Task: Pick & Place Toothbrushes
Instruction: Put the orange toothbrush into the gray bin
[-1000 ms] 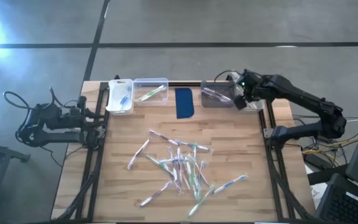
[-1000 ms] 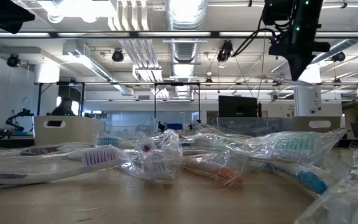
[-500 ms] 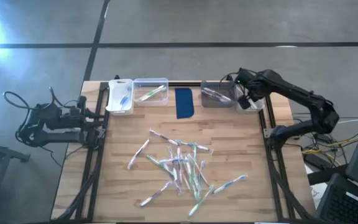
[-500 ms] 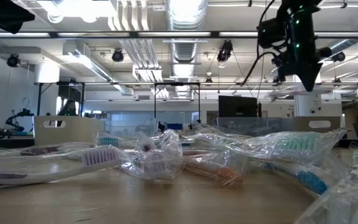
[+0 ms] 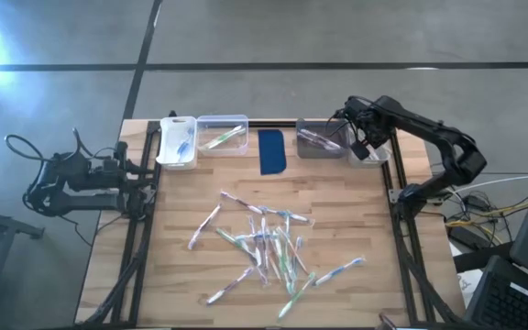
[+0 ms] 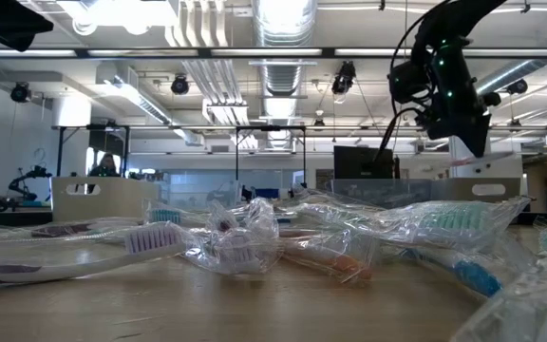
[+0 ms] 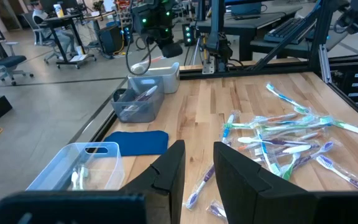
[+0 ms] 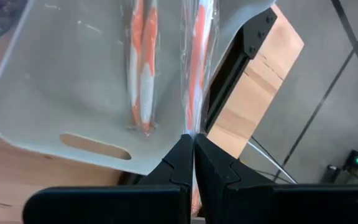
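Right wrist view showed the right gripper (image 8: 193,144) pinched tight on a wrapped red-orange toothbrush (image 8: 199,68), held partway along its length, roughly level over the white bin (image 8: 55,87) at the table's far right corner. Two other red-orange toothbrushes (image 8: 140,68) already lay in that bin, so this looked like colour sorting, and the release was not yet done. The held brush hung near the bin's outer wall, close to the black frame rail (image 8: 229,74); letting go there could drop it across the rim or outside.

High view had the right arm (image 5: 420,128) arched over the far right corner. Beside the white bin stood a grey bin (image 5: 320,142), then a dark blue pad (image 5: 272,151), a clear bin (image 5: 222,134) with a greenish brush, and a small white bin (image 5: 178,142) with a blue one. Pile of loose toothbrushes (image 5: 269,247) sat mid-table, overlapped and crossed, so single picks looked awkward.

Left gripper (image 7: 197,168) was parked off the table's left edge, fingers narrowly apart, nothing between them, well clear of the pile.

Low view had crinkled wrappers (image 6: 254,237) filling the foreground.
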You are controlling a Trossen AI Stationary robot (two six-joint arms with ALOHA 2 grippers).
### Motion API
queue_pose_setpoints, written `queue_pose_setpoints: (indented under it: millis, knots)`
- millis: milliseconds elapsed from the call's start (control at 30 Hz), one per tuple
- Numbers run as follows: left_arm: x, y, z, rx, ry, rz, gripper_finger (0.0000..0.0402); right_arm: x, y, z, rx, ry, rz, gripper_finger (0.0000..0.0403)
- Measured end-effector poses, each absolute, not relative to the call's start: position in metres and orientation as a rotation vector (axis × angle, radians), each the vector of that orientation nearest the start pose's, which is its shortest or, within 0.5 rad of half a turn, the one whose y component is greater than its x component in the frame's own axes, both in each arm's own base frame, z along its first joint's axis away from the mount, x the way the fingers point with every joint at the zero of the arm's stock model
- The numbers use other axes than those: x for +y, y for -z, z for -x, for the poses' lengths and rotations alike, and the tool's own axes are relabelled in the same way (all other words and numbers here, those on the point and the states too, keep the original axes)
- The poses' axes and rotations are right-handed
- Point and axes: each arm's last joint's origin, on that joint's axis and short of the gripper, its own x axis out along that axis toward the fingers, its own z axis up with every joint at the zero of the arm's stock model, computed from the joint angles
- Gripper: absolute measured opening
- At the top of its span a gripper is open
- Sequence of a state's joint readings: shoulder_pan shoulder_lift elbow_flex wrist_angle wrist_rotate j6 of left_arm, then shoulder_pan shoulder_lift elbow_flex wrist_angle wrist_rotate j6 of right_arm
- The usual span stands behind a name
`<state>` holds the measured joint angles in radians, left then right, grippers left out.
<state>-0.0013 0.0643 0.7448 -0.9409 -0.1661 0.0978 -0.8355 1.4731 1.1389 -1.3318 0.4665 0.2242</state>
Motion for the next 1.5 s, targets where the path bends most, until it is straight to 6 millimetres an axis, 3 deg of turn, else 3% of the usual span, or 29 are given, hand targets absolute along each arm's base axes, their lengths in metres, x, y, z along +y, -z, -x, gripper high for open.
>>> queue_pose_setpoints:
  millis: [1067, 1500]
  knots:
    - [0.005, -0.296, -0.002, 0.268, -0.151, -0.119, 0.009, -0.207, -0.2, -0.166, 1.773, 1.152, -0.548, 0.0008]
    - [0.005, -0.296, -0.002, 0.268, -0.151, -0.119, 0.009, -0.217, -0.193, -0.159, 1.788, 1.164, -0.583, 0.0008]
